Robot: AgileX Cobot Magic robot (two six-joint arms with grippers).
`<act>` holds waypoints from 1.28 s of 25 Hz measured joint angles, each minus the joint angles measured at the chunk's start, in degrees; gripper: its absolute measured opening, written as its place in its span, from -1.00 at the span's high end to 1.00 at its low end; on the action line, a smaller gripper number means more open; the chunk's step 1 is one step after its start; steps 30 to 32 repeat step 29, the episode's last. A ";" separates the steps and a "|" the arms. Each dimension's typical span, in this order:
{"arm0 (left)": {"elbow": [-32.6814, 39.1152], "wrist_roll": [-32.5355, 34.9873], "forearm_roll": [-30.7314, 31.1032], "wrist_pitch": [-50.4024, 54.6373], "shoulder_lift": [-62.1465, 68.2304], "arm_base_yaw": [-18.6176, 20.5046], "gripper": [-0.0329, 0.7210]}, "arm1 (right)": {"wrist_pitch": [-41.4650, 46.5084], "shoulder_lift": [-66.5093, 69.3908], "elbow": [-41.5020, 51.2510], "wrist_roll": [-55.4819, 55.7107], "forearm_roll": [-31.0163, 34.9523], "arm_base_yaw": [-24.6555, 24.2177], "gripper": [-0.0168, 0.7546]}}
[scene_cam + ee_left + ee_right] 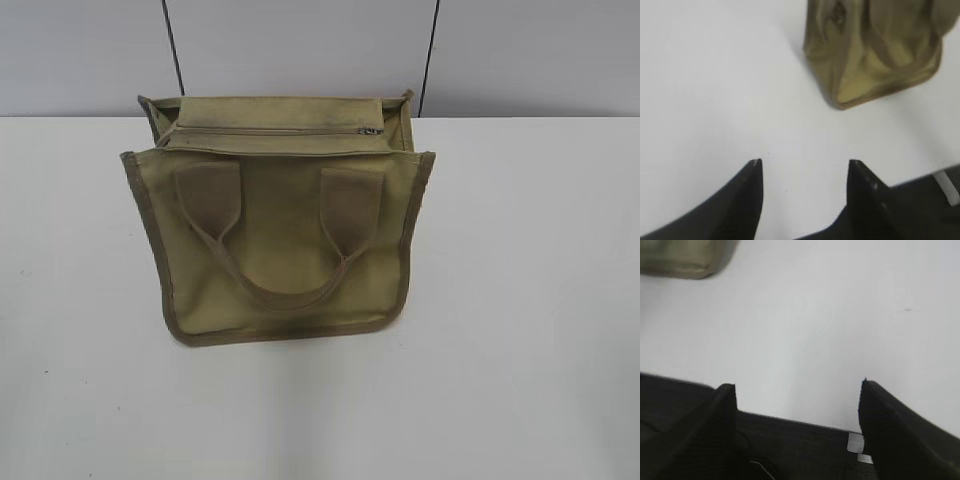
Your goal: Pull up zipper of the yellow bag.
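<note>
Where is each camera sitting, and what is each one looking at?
Exterior view: sits high in front of the table, looking down at a slant toward the wall; shows the yellow bag with its zipper on top; no robot parts show.
Left wrist view: on the left arm, looking past the open left gripper at the bag's corner.
Right wrist view: on the right arm, looking past the open right gripper at bare table, with only an edge of the bag.
All three views share the bag and the table.

The yellow bag [285, 240] stands mid-table [530, 300], toward the far edge. The zipper [270, 131] runs left-right along its top, slider [371, 130] at right.
</note>
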 joint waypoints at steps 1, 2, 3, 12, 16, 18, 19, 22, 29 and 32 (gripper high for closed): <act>0.00 0.00 0.00 -0.07 0.00 4.00 -0.14 | 0.00 -0.47 0.00 0.00 0.00 -3.38 -0.54; 0.00 0.00 0.00 -0.06 0.00 6.77 -0.12 | 0.00 -1.02 0.00 0.00 0.00 -6.38 -0.54; 0.00 0.00 0.00 -0.06 -0.08 9.85 -0.10 | 0.00 -1.63 0.00 0.00 0.00 -8.52 -0.54; 0.05 0.00 0.06 -0.20 -7.66 19.79 0.08 | -0.05 -10.50 0.07 0.00 0.05 -13.22 -0.54; 0.05 0.00 0.06 -0.20 -8.40 19.79 0.18 | -0.05 -11.71 0.14 0.00 0.00 -13.22 -0.54; 0.10 0.00 0.06 -0.20 -8.48 19.86 0.23 | -0.05 -11.71 0.14 0.00 0.05 -13.22 -0.54; 0.10 0.00 0.06 -0.20 -8.48 19.86 0.25 | -0.05 -11.71 0.14 0.00 0.05 -13.22 -0.54; 0.10 0.00 0.06 -0.20 -8.48 19.86 0.28 | -0.10 -11.71 0.14 0.00 0.05 -13.22 -0.54; 0.10 0.00 0.06 -0.20 -8.48 19.86 0.28 | -0.10 -11.71 0.14 0.00 0.05 -13.22 -0.54; 0.10 0.00 0.06 -0.20 -8.48 19.86 0.28 | -0.10 -11.71 0.14 0.00 0.05 -13.22 -0.54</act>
